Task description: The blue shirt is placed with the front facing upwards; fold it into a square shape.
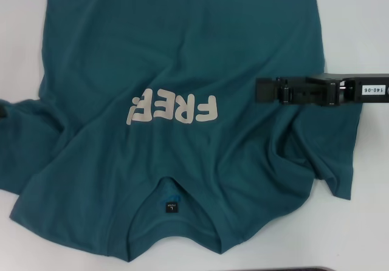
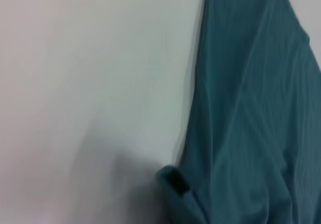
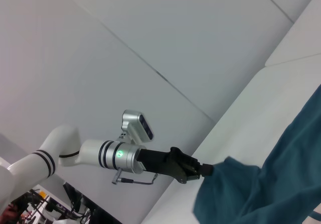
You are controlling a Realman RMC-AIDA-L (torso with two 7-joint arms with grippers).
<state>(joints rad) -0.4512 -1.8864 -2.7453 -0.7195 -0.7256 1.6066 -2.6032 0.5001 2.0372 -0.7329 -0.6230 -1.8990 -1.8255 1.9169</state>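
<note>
While the blue shirt (image 1: 182,70) covers the white table (image 1: 358,34), left end effector (image 3: 203,170) grips its sleeve.

Blue shirt (image 1: 182,58) on table (image 1: 358,34)

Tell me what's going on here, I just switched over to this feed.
A blue shirt lies front up on the white table, its FREE lettering showing and its collar nearest the robot. The left gripper is shut on the bunched sleeve at the shirt's left edge. The right gripper reaches sideways over the shirt's right side, gripping nothing visible. No fold is made yet.
</note>
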